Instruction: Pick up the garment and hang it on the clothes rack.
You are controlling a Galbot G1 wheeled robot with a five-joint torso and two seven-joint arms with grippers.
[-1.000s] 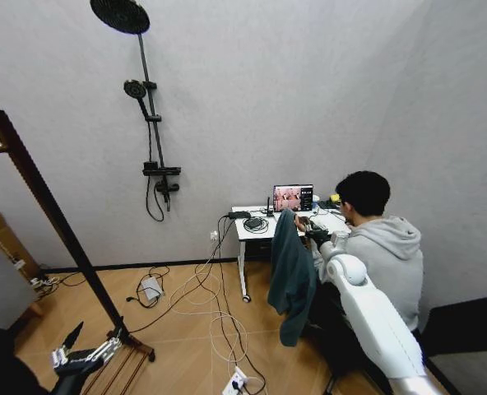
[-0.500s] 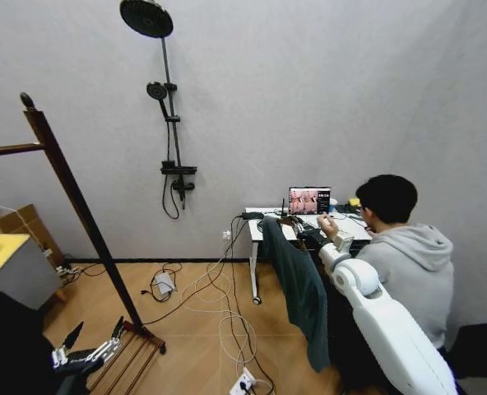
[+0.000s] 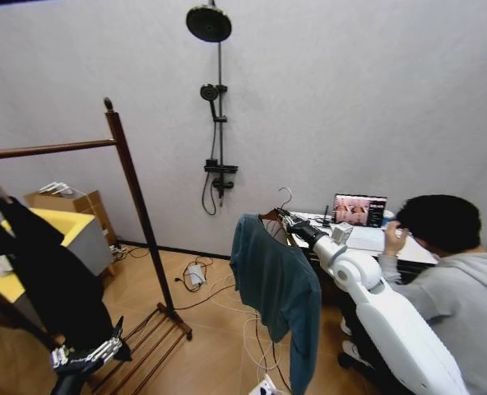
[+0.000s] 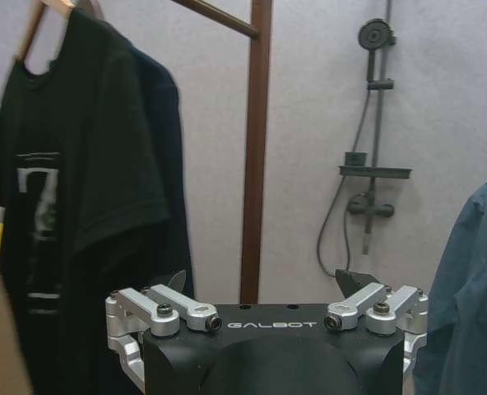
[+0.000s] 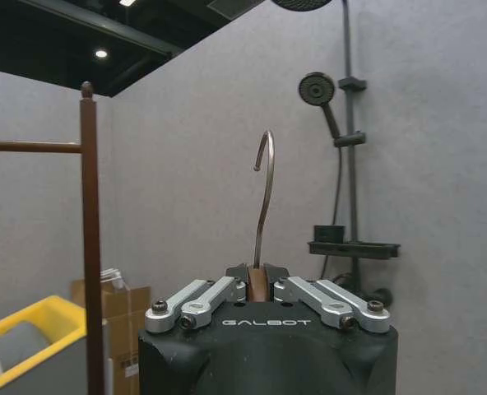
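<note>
- Right gripper (image 5: 260, 290): pressed together on the hanger neck, metal hook (image 5: 264, 197) rising straight up; in the head view, reached forward at chest height, carrying the garment (image 3: 275, 288).
- Garment draped limp, soft teal cloth, long folds, clear of the floor.
- Since a second ago: whole view swung left with the robot's turn; desk and seated person slid to the right edge, clothes rack (image 3: 136, 206) now ahead-left, its crossbar (image 3: 50, 150) in sight. Carry phase judged well on; hanging not yet done.
- Rack: dark red-brown wood, ball-topped post, thin round bar, black shirt (image 4: 71, 189) near its left end.
- Left gripper (image 3: 83, 356): spread, idle, low beside the slatted shelf (image 3: 149, 337).
</note>
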